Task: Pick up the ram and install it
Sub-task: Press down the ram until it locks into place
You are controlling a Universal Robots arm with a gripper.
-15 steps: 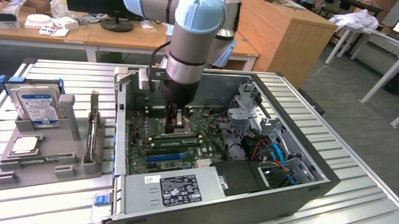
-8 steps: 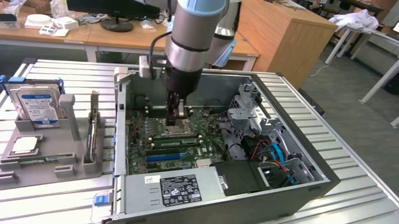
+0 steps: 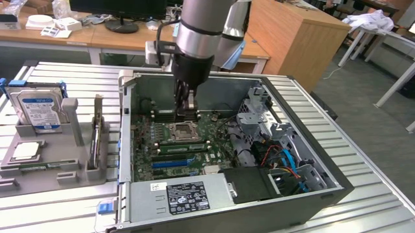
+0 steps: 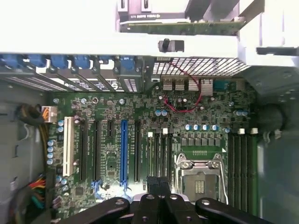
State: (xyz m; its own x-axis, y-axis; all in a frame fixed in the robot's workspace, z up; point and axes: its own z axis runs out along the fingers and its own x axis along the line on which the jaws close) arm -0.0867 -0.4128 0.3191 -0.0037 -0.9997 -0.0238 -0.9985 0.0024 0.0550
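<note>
- Fingers [image 4: 159, 191] are pressed together, holding nothing, inside the open case [image 3: 129, 145] above the motherboard [image 3: 188, 145], near the socket [image 3: 183, 130].
- At the case's 9 o'clock, a grey holder [image 3: 39, 170] carries the drive [image 3: 40, 112], a processor [image 3: 25, 151] and the ram [image 3: 98, 128], upright on edge.
</note>
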